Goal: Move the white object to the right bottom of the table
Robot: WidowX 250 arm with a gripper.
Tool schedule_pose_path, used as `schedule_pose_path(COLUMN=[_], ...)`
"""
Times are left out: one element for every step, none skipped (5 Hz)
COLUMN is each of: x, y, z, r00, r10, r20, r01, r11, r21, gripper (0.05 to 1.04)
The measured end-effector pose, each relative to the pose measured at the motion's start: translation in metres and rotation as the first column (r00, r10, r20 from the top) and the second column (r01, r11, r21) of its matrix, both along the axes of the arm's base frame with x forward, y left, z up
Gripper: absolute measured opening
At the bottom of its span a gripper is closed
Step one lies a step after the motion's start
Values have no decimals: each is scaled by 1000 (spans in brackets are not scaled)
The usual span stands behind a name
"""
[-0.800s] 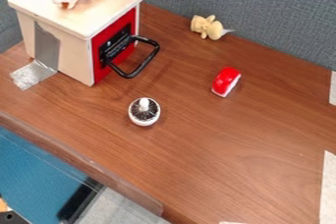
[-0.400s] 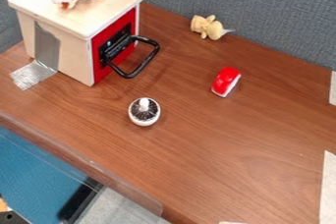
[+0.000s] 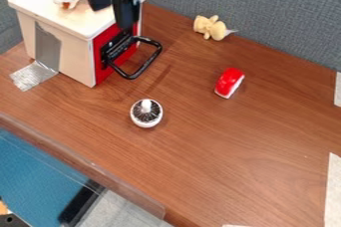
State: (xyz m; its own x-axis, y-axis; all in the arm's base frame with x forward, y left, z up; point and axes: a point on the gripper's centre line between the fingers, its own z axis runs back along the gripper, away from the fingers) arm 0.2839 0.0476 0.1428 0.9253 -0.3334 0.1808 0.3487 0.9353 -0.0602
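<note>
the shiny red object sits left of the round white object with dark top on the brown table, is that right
Not left: in the camera view, the red object sits to the right of the round white object on the brown table.

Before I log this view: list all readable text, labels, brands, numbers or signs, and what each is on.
No readable text.
Black panel on the box's red front: small pale marks, too small to read.
White object: no lettering I can make out.

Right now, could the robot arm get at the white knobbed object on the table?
Probably yes: the open pincer hangs by the box, and nothing covers the white knobbed object, though the black handle juts out nearby.
</note>
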Motion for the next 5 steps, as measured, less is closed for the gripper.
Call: schedule_pose_path(x=[0, 3, 2, 6, 6], y=[-25, -40, -52, -48, -45], z=[-32, -68, -95, -112, -123], r00=[996, 993, 994, 994, 993], r10=[-55, -70, -42, -26, -17], r20=[-66, -95, -98, -108, -114], r01=[56, 73, 49, 40, 35], r11=[998, 997, 996, 991, 988], r21=[8, 24, 69, 127, 150], gripper=[1001, 1001, 1001, 1001, 1001])
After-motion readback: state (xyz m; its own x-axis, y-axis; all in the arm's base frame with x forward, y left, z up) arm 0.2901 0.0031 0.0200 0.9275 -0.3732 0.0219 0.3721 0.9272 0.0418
